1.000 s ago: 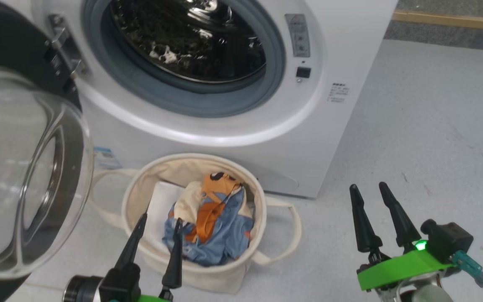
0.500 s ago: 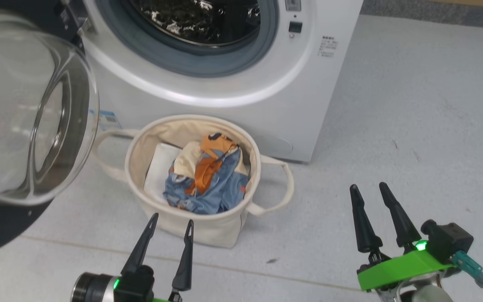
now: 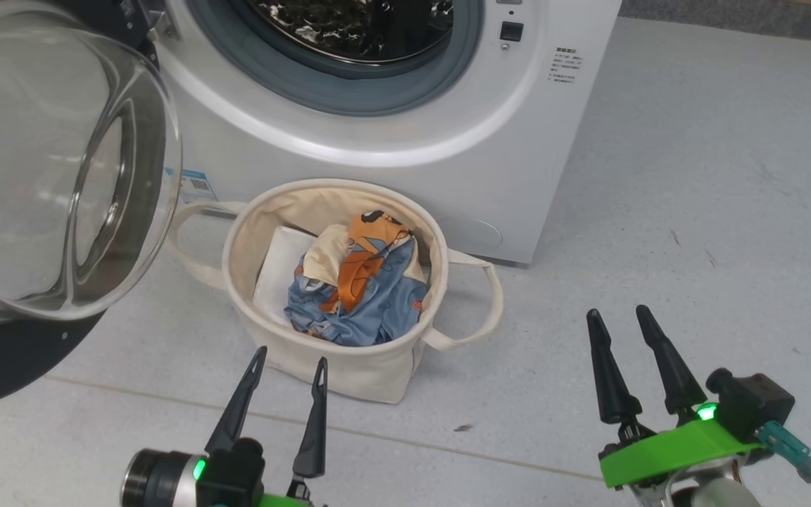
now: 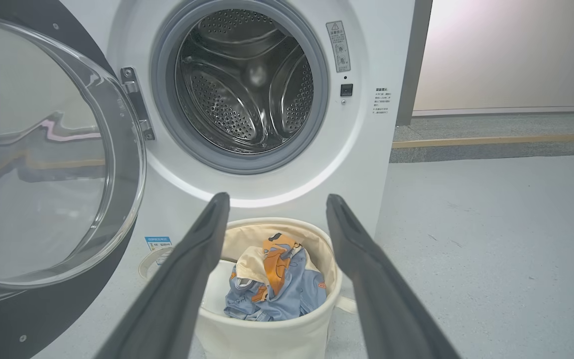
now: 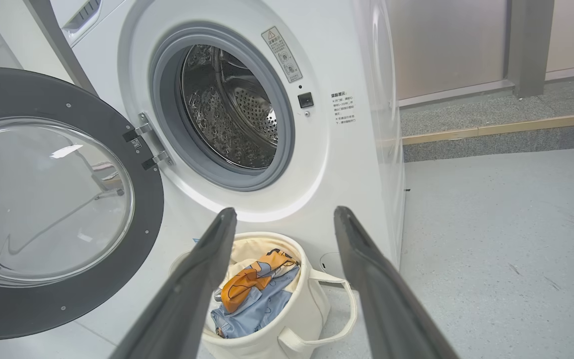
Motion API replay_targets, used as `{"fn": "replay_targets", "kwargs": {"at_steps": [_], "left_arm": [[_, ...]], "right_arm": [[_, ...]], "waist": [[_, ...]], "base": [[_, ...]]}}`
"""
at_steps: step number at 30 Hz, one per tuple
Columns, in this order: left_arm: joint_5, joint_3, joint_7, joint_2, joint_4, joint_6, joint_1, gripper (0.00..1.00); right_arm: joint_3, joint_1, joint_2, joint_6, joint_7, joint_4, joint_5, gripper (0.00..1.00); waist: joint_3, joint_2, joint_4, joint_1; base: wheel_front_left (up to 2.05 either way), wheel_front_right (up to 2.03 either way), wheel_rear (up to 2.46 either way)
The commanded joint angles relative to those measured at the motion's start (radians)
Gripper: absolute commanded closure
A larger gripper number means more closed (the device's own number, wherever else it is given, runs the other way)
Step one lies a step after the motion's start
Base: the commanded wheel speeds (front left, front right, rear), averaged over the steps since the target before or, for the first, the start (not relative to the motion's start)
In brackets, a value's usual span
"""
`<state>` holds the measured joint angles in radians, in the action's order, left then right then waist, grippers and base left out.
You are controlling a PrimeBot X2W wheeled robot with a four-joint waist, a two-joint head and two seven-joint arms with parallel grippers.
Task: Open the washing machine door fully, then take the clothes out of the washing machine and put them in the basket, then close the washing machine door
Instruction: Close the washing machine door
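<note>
Okay, clothes are out, just the door left to shut

So the clothes (image 3: 360, 289) are bunched in the basket (image 3: 349, 370), which sits on the floor right up against the washer (image 3: 391, 183), below the opening. The drum (image 4: 247, 85) looks empty from both wrist views, so I'm calling the unloading done. The door (image 5: 53, 199) hangs wide open off its hinge (image 4: 137, 104), on the robot's left.

Both claws are spread wide and holding nothing. The left claw (image 3: 291, 355) hovers just short of the basket, and the right claw (image 3: 617, 311) is well off to the side over bare floor.

My plan is to close it with the left claw, since it's nearer the door. I'd push on the black rim (image 5: 68, 311) at the edge farthest from the hinge. I'd stay off the glass (image 3: 60, 162) bulge, which I'd guess would let the fingers skate. Then follow the arc round, slow down near the end, and give one firm press so the catch seats in the little black latch slot (image 4: 346, 89). I'd watch the basket's near handle (image 3: 184, 239) too, because I can't tell if the rim clears it.

On writing, there's no brand name I can find. I see a warning label (image 4: 338, 46) with a triangle, a small text block (image 4: 381, 101) beside the latch slot, and a blue sticker (image 3: 194, 184) low on the front. All of it is too small to read.
</note>
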<state>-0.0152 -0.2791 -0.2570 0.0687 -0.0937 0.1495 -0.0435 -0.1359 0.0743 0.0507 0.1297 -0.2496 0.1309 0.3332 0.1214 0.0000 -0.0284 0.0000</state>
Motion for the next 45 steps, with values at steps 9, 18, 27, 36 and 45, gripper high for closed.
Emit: {"fn": "replay_targets", "kwargs": {"at_steps": [9, 18, 27, 36, 45], "left_arm": [[0.025, 0.028, -0.005, 0.012, 0.041, 0.009, -0.028, 0.0], [0.024, 0.05, -0.005, 0.012, 0.068, 0.043, -0.003, 0.0], [0.037, 0.07, -0.005, 0.009, 0.082, 0.057, 0.037, 0.0], [0.045, 0.081, -0.005, 0.008, 0.077, 0.046, 0.058, 0.0], [0.053, 0.096, -0.005, 0.002, 0.08, 0.037, 0.067, 0.0]], "right_arm": [[-0.058, 0.017, -0.001, 0.001, -0.012, -0.044, 0.001, 0.0], [-0.112, 0.01, -0.001, 0.001, -0.012, -0.051, 0.002, 0.0], [-0.148, -0.013, -0.001, 0.001, -0.012, -0.053, 0.002, 0.0], [-0.158, -0.032, -0.001, 0.001, -0.012, -0.053, 0.004, 0.0], [-0.165, -0.033, -0.001, 0.001, -0.012, -0.046, 0.005, 0.0]], "waist": [[-0.022, 0.0, 0.071, 0.0], [-0.048, 0.0, 0.19, 0.0], [-0.084, 0.0, 0.327, 0.0], [-0.111, 0.0, 0.423, 0.0], [-0.112, 0.0, 0.456, 0.0]], "base": [[0.0, 0.0, 0.0], [0.0, 0.0, 0.0], [0.0, 0.0, 0.0], [0.0, 0.0, 0.0], [0.0, 0.0, 0.0]]}}
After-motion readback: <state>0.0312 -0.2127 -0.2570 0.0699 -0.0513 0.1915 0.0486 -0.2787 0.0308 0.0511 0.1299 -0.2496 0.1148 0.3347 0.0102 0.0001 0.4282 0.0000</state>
